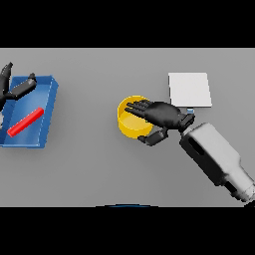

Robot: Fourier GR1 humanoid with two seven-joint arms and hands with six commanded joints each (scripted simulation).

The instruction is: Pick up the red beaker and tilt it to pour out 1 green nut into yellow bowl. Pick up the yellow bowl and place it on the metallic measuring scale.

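R hand (162, 115) over yellow bowl (130, 127), fingers straight across its top w/ thumb below; L hand (14, 88) fingers spread above blue tray (47, 112) w/ red beaker (25, 122)

bowl (130, 124) left of scale (189, 89) (near).

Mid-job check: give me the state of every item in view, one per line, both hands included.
yellow bowl: upright on the table, off the scale, contents not discernible.
right robot hand: over the bowl's right rim, fingers across the top, thumb curled round its near side.
metallic scale: bare, nothing on it.
red beaker: lying flat in the blue tray.
left robot hand: over the tray's far corner, fingers straight.
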